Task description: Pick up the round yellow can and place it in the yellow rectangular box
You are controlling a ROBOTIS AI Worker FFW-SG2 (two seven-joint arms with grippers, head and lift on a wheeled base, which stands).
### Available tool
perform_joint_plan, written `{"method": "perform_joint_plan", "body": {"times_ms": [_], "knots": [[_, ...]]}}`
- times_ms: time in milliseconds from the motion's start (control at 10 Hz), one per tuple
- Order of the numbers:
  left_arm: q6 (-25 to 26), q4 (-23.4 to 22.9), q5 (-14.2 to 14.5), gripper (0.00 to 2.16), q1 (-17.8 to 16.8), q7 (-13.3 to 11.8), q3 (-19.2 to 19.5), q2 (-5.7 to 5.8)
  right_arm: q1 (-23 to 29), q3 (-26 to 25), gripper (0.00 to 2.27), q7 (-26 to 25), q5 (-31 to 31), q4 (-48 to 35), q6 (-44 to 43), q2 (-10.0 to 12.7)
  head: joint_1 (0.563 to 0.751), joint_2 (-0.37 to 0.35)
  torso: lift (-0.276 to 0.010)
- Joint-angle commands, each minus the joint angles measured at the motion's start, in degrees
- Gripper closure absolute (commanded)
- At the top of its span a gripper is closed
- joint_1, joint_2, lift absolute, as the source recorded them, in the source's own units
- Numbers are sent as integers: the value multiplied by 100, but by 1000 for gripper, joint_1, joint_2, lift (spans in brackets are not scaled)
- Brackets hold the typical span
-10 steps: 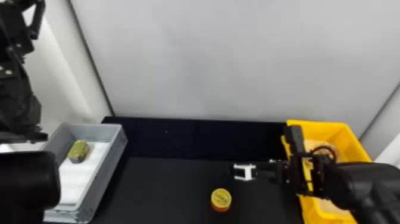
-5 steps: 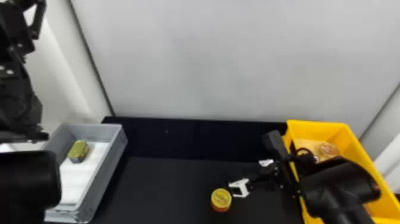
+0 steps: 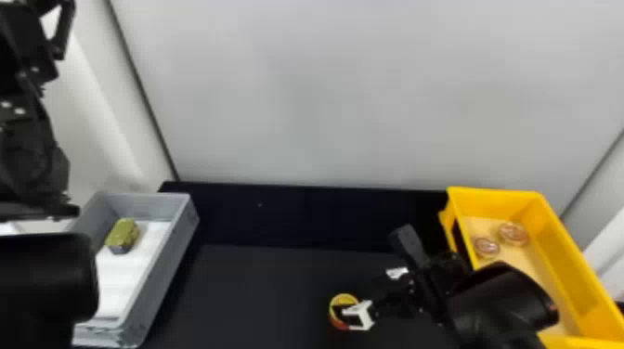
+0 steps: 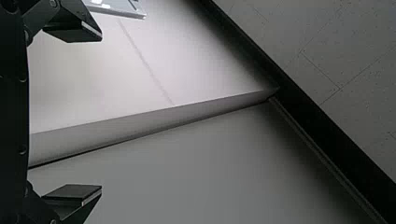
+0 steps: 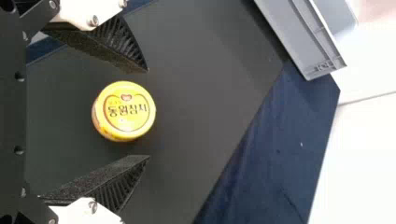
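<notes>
One black forearm, my left [image 3: 42, 278], fills the lower left corner of the head view, nearest of all, and up at the upper left is its gripper [image 3: 35, 51]. Its jaws stand wide apart in the left wrist view, and they've got hold of nothing.

Over to the lower right of centre, and here's my right gripper [image 3: 364, 297], right at the round yellow can [image 5: 125, 112]! The jaws are spread wide, one finger to each side of the can in the right wrist view, bare gaps on both sides, so no grip on it. From the head view, one finger and its white bracket [image 3: 364, 318] overlap the can, which sits on the black table [image 3: 260, 292].

Left side of the frame now: a grey box [image 3: 160, 278] with a white bottom, a green-and-yellow block [image 3: 123, 232] lying towards its far end. Over on the right, the yellow rectangular box [image 3: 564, 260], partly behind my right arm [image 3: 501, 297], two small round things [image 3: 512, 233] lying inside, close together. And farthest back, the pale wall [image 3: 353, 93] spans the upper frame.
</notes>
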Motion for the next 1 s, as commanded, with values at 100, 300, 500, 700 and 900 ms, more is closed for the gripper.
{"method": "perform_joint_plan", "body": {"times_ms": [100,300,500,700,900], "knots": [[-58,45,0,130,-33,5,-32,-11,-155,43,154,-42,-50,525,-315,109,663,54,-10],[-66,62,0,130,-33,5,-40,-20,-173,192,156,-42,-102,543,-323,127,663,54,-10],[-75,62,0,130,-33,14,-32,-20,-164,245,156,-42,-129,587,-315,118,663,54,-10],[-75,62,9,130,-33,14,-32,-20,-173,254,156,-24,-155,543,-306,127,663,54,-10],[-75,62,9,130,-33,14,-40,-29,-181,298,156,-6,-199,481,-323,127,663,54,-10]]}}
